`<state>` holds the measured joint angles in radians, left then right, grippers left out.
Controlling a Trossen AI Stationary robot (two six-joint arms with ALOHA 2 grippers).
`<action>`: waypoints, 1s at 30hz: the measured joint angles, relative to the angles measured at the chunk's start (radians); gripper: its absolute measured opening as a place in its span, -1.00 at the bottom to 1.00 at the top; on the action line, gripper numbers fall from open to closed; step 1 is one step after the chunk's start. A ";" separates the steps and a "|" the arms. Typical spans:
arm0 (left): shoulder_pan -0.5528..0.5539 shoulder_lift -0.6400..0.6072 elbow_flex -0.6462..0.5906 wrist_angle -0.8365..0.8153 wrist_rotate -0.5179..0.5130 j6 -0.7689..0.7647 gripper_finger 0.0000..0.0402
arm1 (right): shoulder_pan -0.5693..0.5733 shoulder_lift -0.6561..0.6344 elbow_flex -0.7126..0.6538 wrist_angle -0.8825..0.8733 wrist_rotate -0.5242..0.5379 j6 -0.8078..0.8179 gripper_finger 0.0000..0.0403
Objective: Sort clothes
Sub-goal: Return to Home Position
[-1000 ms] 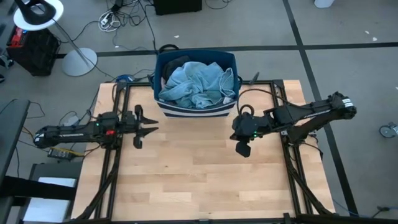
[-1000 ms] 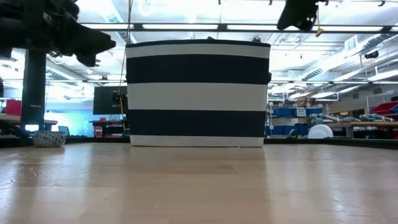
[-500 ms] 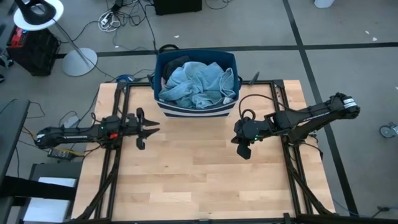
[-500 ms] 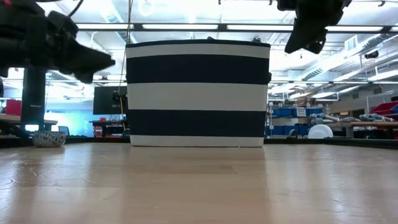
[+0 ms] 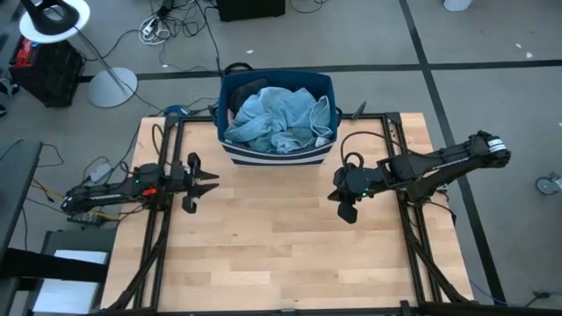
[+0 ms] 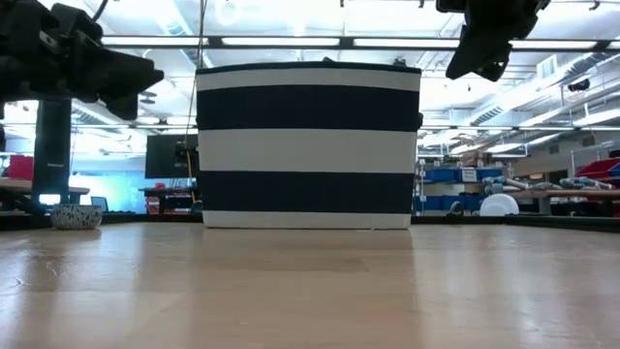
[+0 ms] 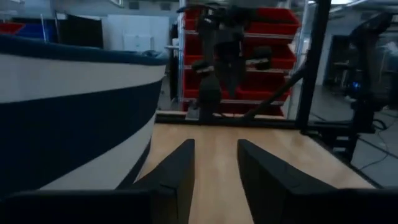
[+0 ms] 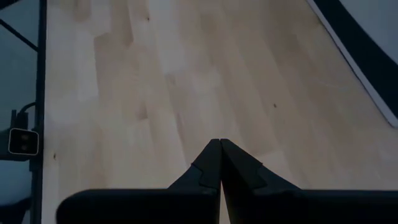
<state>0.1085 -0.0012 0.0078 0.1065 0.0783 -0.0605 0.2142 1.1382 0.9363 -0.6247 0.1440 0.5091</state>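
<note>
The clothes (image 5: 274, 119) are a heap of light blue garments that fills the navy, white-striped bin (image 5: 232, 156) at the table's far edge. In the low view only the bin's striped wall (image 6: 308, 145) shows. My left gripper (image 5: 211, 181) hangs open over the table's left side, level and pointing toward the right edge, with the bin's wall (image 7: 74, 112) beside it. My right gripper (image 5: 346, 211) hangs shut above the table's right middle, slanting down at bare wood (image 8: 186, 81). Neither holds anything.
Black frame rails (image 5: 158, 219) run along the table's left and right sides. Bare wood (image 5: 272, 237) lies between and in front of the grippers. In the left wrist view my right arm (image 7: 227, 56) shows farther off, with red shelves behind it.
My right gripper has come down toward the table and stayed shut. My left gripper has drawn back a little toward the table's left edge and stayed open. The bin and the clothes have kept still.
</note>
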 joint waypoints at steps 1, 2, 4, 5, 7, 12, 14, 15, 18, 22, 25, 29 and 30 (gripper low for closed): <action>0.000 0.001 0.001 -0.007 0.003 -0.001 -0.37 | 0.000 -0.004 0.000 0.000 0.000 -0.005 -0.95; -0.001 0.002 0.002 -0.033 0.004 -0.002 -0.37 | 0.000 -0.008 0.000 0.003 0.000 -0.007 -0.95; -0.001 0.007 0.001 -0.051 0.003 -0.004 -0.37 | 0.000 -0.010 0.000 0.002 0.002 -0.010 -0.95; -0.001 0.003 0.000 -0.054 -0.001 -0.003 -0.37 | 0.000 -0.010 0.000 0.004 0.003 -0.010 -0.95; -0.001 0.000 0.000 -0.047 -0.011 0.003 -0.37 | 0.000 -0.009 0.000 0.003 0.013 -0.013 -0.95; -0.001 0.001 0.000 -0.080 -0.022 0.005 -0.37 | 0.000 -0.012 -0.040 0.053 0.020 -0.017 -0.96; -0.001 0.001 0.000 -0.083 -0.023 0.004 -0.37 | 0.000 -0.020 -0.069 0.090 0.020 -0.017 -0.96; -0.001 0.001 0.000 -0.082 -0.022 0.004 -0.37 | 0.000 -0.022 -0.086 0.105 0.020 -0.017 -0.96; -0.001 0.001 0.000 -0.075 -0.022 0.001 -0.37 | -0.001 -0.032 -0.142 0.165 0.020 -0.016 -0.96; -0.001 0.001 0.000 -0.077 -0.022 -0.007 -0.37 | -0.001 -0.063 -0.221 0.254 0.020 -0.008 -0.97; -0.001 0.001 0.000 -0.076 -0.022 -0.007 -0.37 | -0.001 -0.110 -0.289 0.323 0.020 -0.003 -0.97; -0.001 0.001 0.000 -0.079 -0.022 -0.006 -0.37 | -0.009 -0.199 -0.393 0.398 0.017 -0.002 -0.96; -0.001 0.001 0.000 -0.083 -0.022 -0.006 -0.37 | -0.015 -0.222 -0.423 0.423 0.009 -0.002 -0.96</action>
<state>0.1074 -0.0002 0.0074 0.0238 0.0559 -0.0665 0.1990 0.9165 0.5135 -0.2016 0.1531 0.5076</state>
